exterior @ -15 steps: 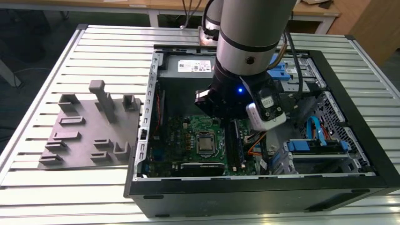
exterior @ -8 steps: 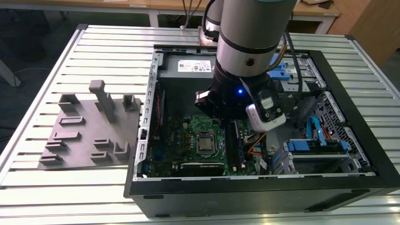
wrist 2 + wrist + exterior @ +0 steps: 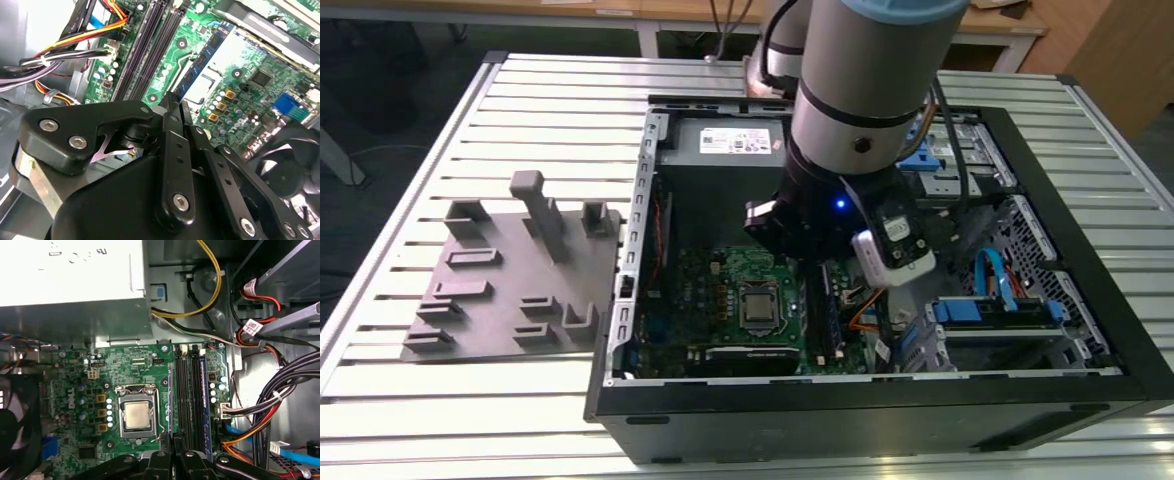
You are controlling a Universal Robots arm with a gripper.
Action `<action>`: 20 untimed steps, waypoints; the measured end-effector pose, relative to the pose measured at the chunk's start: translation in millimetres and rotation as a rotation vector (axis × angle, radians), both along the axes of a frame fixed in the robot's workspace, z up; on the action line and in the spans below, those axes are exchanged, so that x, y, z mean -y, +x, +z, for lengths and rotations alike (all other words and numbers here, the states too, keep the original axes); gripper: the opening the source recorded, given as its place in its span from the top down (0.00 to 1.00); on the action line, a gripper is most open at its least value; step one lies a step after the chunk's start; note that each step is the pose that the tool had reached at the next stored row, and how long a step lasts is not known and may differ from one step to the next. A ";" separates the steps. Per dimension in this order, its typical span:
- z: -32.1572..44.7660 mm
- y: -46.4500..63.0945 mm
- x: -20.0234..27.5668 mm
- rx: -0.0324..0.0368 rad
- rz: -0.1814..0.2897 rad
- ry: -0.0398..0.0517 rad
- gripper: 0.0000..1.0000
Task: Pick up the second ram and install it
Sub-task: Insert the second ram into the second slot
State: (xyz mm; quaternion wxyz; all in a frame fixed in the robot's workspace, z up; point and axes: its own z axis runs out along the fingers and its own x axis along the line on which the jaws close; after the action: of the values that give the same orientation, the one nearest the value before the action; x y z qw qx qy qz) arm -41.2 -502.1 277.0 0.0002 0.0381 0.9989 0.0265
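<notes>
My gripper [image 3: 787,250] hangs inside the open computer case [image 3: 1067,400], low over the green motherboard [image 3: 125,365]. In both wrist views its fingers [image 3: 172,130] are shut on the second ram [image 3: 204,61], a thin dark stick with blue-tinted chips. The stick stands on edge [image 3: 170,405] just above the board, between the silver processor [image 3: 137,415] and the row of long black memory slots [image 3: 185,395]. It is not seated in a slot. Another memory stick [image 3: 202,390] sits in the slot farthest from the processor.
A grey fixture plate [image 3: 507,290] with upright posts lies on the slatted table at the exterior view's left. The power supply [image 3: 727,140] fills the case's far end. Bundled cables [image 3: 280,405] and a blue cable [image 3: 994,275] crowd the side beyond the slots. A black fan [image 3: 290,165] flanks the processor.
</notes>
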 end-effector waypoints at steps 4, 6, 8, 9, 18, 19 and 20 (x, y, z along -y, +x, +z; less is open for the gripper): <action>-5.7 7.0 0.0 -0.0016 0.000 -0.0001 0.86; -9.0 10.8 0.0 -0.0028 0.000 -0.0001 0.86; -12.8 13.5 0.0 -0.0038 0.000 -0.0001 0.86; -14.5 14.3 0.0 -0.0041 0.000 0.0000 0.86; -30.4 18.8 -1.1 -0.0063 0.008 -0.0001 0.86; -31.8 18.9 -1.3 -0.0063 0.011 -0.0001 0.86; -33.3 19.1 -1.4 -0.0063 0.013 -0.0001 0.86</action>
State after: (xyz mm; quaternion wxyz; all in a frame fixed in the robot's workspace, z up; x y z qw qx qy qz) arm -22.1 -500.7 243.8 -0.0031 0.0318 0.9991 0.0263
